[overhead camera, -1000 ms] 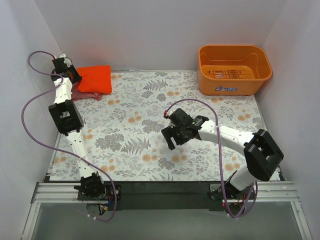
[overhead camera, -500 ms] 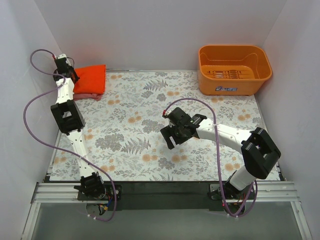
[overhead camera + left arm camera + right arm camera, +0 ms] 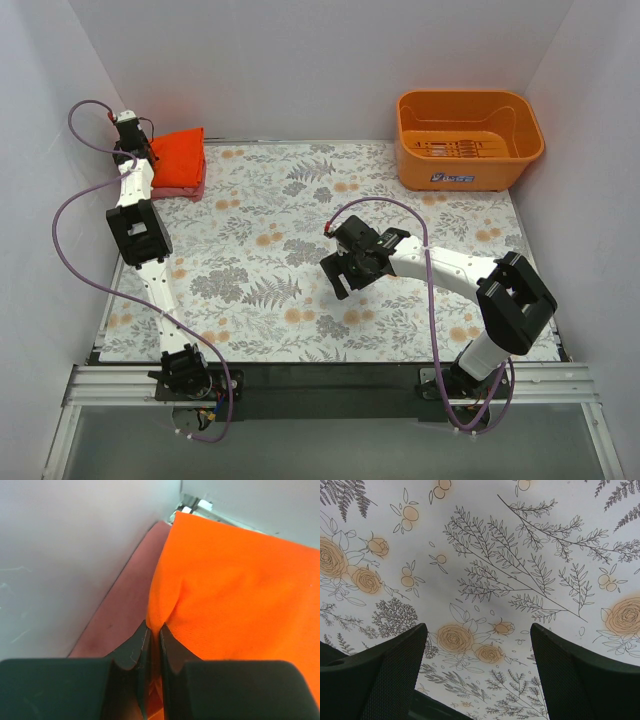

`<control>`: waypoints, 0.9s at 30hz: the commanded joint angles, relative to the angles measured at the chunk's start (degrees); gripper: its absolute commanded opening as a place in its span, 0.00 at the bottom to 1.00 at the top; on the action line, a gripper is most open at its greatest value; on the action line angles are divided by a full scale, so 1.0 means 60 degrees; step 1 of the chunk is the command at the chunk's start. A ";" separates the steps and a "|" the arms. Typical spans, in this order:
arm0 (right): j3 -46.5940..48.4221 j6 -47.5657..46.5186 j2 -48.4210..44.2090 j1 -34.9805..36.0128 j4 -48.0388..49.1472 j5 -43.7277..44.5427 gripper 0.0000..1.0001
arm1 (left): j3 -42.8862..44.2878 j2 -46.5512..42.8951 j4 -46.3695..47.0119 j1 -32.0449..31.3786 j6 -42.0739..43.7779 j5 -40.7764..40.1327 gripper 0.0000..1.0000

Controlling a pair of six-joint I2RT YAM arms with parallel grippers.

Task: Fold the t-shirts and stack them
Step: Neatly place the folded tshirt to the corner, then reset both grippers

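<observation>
Floral tabletop (image 3: 300,200). Left gripper (image 3: 154,630) clenched on edge of orange-red t-shirt (image 3: 235,590), which lies atop pinkish-red t-shirt (image 3: 125,605) in far-left corner. Right gripper (image 3: 479,645) spread wide, empty, mid-table. Advice — square edges over lower shirt, settle flat, let go without dragging stack.

Place: a robot lab test cell.
Walls (image 3: 300,70): plain white panels box in my table on three sides.
Table (image 3: 300,205): a floral printed sheet covers it, reaching to the panels.
Rail (image 3: 330,400): a metal bar runs along the near edge, and both my bases are bolted there side by side.
Arms: my left arm (image 3: 140,232) and right arm (image 3: 450,268) are white links with black joints.
Cables (image 3: 385,201): purple leads loop loose along each arm.
Props: an orange shirt (image 3: 180,155) on a pink shirt (image 3: 125,605) in the far left corner, and a plastic tub (image 3: 468,135) at the far right.
</observation>
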 commanded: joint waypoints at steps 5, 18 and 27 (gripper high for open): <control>0.0316 0.0125 0.0133 -0.0053 -0.0151 -0.0069 0.90 | -0.0127 -0.0141 0.0570 0.0106 0.0002 -0.0894 0.00; 0.0301 0.0242 0.0119 -0.0039 -0.0136 0.0092 0.90 | -0.0491 -0.0595 0.0833 0.0004 0.0075 -0.0750 0.54; 0.0506 0.0418 -0.0261 -0.0214 -0.0209 0.1439 0.94 | -0.2892 -0.2730 0.1448 -0.0493 -0.1007 -0.0120 0.84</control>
